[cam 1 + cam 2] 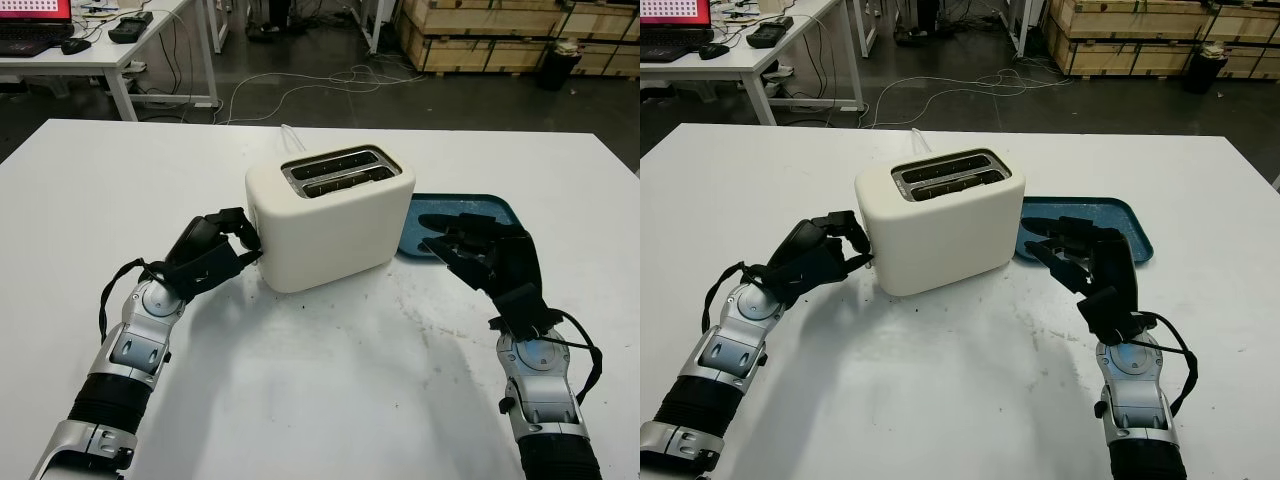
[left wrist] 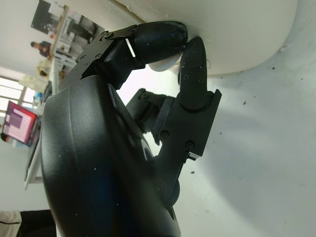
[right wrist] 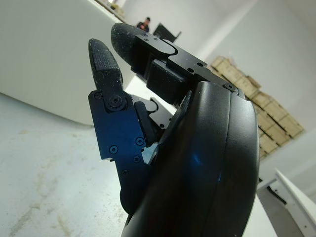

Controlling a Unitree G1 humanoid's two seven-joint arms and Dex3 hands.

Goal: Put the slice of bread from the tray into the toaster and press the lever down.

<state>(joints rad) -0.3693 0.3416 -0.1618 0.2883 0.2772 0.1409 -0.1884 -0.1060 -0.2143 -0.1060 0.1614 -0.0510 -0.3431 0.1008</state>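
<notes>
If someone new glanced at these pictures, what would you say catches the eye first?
The white toaster at the table's centre, its slots facing up. The left hand touches its lever end with closed fingertips, while the right hand, open, hovers over the blue tray beside it.

- The toaster (image 1: 330, 215) is standing near the middle of the table (image 1: 330, 400), its two slots facing up.
- The tray (image 1: 470, 212) is lying just beside the toaster, to its right and slightly behind.
- The left hand (image 1: 215, 250) is sitting at the toaster's left end, its fingertips (image 2: 170, 37) touching that end wall.
- The right hand (image 1: 1085, 255) is hovering over the tray's near edge, right of the toaster.
- A desk (image 1: 90, 50) is standing behind the table, far left.
</notes>
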